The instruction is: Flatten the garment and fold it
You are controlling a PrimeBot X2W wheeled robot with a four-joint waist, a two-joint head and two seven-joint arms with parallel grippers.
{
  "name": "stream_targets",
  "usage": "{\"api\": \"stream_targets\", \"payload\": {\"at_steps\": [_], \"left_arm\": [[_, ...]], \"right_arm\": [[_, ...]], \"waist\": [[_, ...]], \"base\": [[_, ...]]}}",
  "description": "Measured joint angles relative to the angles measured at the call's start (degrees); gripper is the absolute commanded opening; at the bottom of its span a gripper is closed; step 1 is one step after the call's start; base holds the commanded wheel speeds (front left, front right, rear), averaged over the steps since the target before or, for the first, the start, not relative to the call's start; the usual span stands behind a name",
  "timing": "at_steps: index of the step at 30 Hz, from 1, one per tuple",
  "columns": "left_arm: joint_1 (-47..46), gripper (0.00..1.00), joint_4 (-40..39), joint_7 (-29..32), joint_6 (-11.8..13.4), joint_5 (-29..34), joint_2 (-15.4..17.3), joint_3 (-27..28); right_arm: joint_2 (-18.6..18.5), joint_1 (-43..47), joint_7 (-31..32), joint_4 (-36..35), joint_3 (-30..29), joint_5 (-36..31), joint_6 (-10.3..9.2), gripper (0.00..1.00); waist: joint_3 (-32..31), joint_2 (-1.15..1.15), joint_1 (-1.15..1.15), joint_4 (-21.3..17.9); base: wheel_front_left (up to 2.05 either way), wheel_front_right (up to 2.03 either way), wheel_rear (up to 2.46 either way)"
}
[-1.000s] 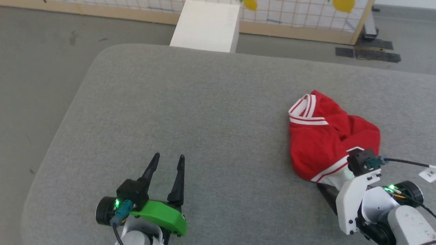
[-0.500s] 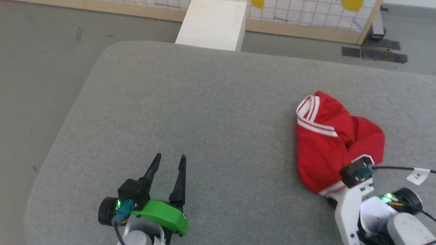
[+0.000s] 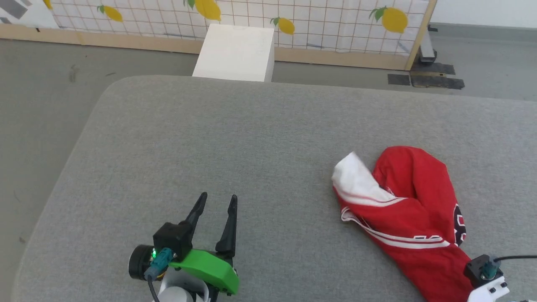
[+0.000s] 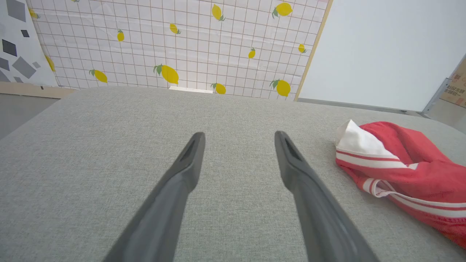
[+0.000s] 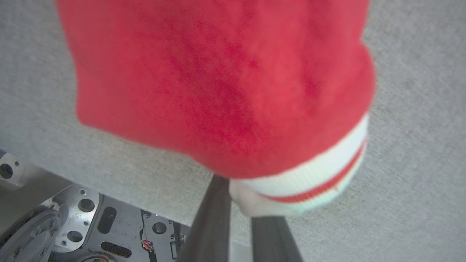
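The garment, red with a white sleeve and striped trim, lies stretched out on the right of the grey table; part of a black print shows at its right edge. Its near end is drawn toward the table's front right corner. In the right wrist view my right gripper is shut on the garment's white-and-red striped trim, the cloth bunched over the fingertips. My left gripper rests open at the front left, well apart from the garment, with nothing between its fingers.
A white box stands on the floor beyond the table's far edge, in front of a lemon-print screen. The right wrist view shows the table's near edge and my metal base below it.
My right gripper has shut on the garment's trim and pulled it toward the front right, stretching the heap out and turning up a white sleeve. The head camera shifted. The left arm stayed put.
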Motion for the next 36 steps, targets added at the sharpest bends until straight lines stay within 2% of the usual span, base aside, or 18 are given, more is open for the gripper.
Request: {"api": "stream_targets", "payload": {"at_steps": [1,2,3,10,14,18,25,28,31,33,36], "left_arm": [[0.00,1.00,0.10,0.00,0.01,-0.08,0.00,-0.15],[0.00,1.00,0.16,0.00,0.01,-0.20,0.00,-0.24],[0.00,1.00,0.25,0.00,0.03,-0.51,0.00,-0.36],[-0.01,1.00,0.48,0.00,0.46,-1.47,-0.01,-0.56],[-0.02,1.00,0.53,0.00,0.45,-1.57,-0.01,-0.64],[-0.10,1.00,0.54,0.00,0.44,-2.13,-0.01,-1.15],[-2.14,1.00,1.16,0.00,0.44,-2.76,-0.01,-3.63],[-3.49,1.00,2.40,0.00,0.40,-2.94,-0.02,-5.24],[-5.72,1.00,5.45,0.20,-0.21,-3.33,-0.02,-8.06],[-7.82,1.00,7.92,2.81,-0.66,-4.35,-0.01,-10.47],[-12.38,1.00,12.20,10.54,-1.08,-6.71,-0.03,-15.02]], "right_arm": [[0.19,0.25,-1.24,-0.01,-0.10,-0.33,0.00,0.00],[0.47,0.32,-2.63,-0.01,-0.20,-0.42,0.00,0.24],[1.08,0.31,-4.86,0.03,-0.57,-0.73,0.00,1.00],[5.21,-1.78,-15.85,-1.14,-1.85,1.70,0.00,1.00],[8.05,-3.19,-21.83,-4.58,-4.35,5.06,0.00,1.00],[10.23,-3.95,-29.82,-6.09,-6.99,5.30,-0.02,1.00],[17.01,-3.97,-47.31,-5.35,-14.17,-1.14,-0.01,1.00],[19.87,-3.97,-52.63,-4.68,-16.73,-3.87,-0.01,1.00],[22.64,-4.18,-55.16,-4.23,-19.61,-6.20,-0.01,1.00],[23.82,-4.60,-56.16,-4.24,-21.28,-7.57,-0.01,1.00],[25.04,-5.52,-57.58,-4.67,-23.53,-9.07,-0.01,1.00]], "waist": [[-0.06,0.00,0.00,-0.14],[-0.10,0.00,0.00,-0.23],[-0.14,0.00,0.00,-0.36],[-0.83,0.00,0.00,-1.42],[-1.32,0.00,0.00,-2.48],[-1.41,0.00,0.00,-3.69],[-0.47,0.00,0.00,-5.52],[0.13,0.00,0.00,-6.24],[0.99,0.00,0.00,-6.90],[1.66,0.00,0.00,-7.34],[2.95,0.00,0.00,-8.12]], "base": [[0.00,0.00,0.00],[0.00,0.00,0.00],[0.00,0.00,0.00],[0.00,0.00,0.00],[0.00,0.00,0.00],[0.00,0.00,0.00],[0.00,0.00,0.00],[0.00,0.00,0.00],[0.00,0.00,0.00],[0.00,0.00,0.00],[0.00,0.00,0.00]]}}
